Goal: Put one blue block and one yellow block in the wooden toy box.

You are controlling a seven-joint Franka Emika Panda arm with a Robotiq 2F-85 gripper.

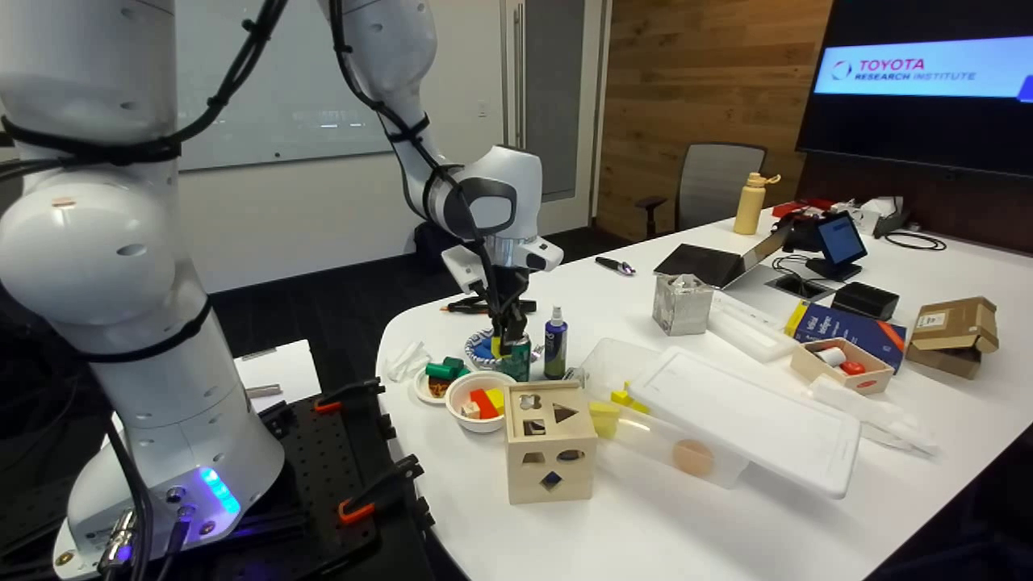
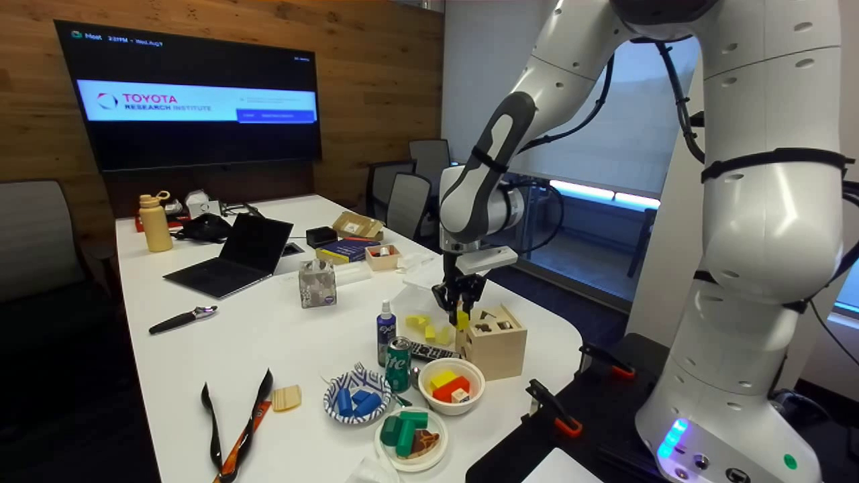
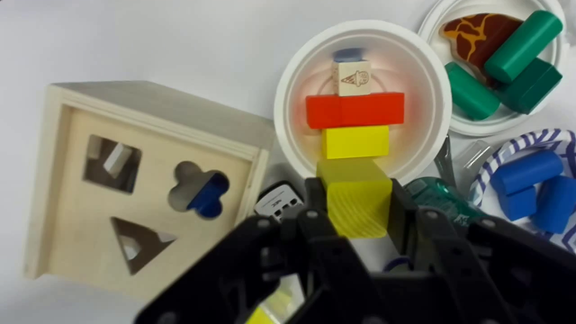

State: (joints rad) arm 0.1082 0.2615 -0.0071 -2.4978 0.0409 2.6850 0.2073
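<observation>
We find gripper [image 3: 358, 203] clamping yellow block [image 3: 358, 215] near wooden toy box [image 3: 155, 200], blue piece [image 3: 208, 196] inside. Judged: yellow placement pending; next, align over square hole [image 3: 112, 164], release.

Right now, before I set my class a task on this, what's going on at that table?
The robot's gripper holds a yellow block apart from the wooden toy box, not yet inside it. A blue block seems to be in there already, since blue shows through the clover-shaped hole in its top. Another yellow block sits in the white bowl, and more blue blocks lie in the patterned bowl.
</observation>
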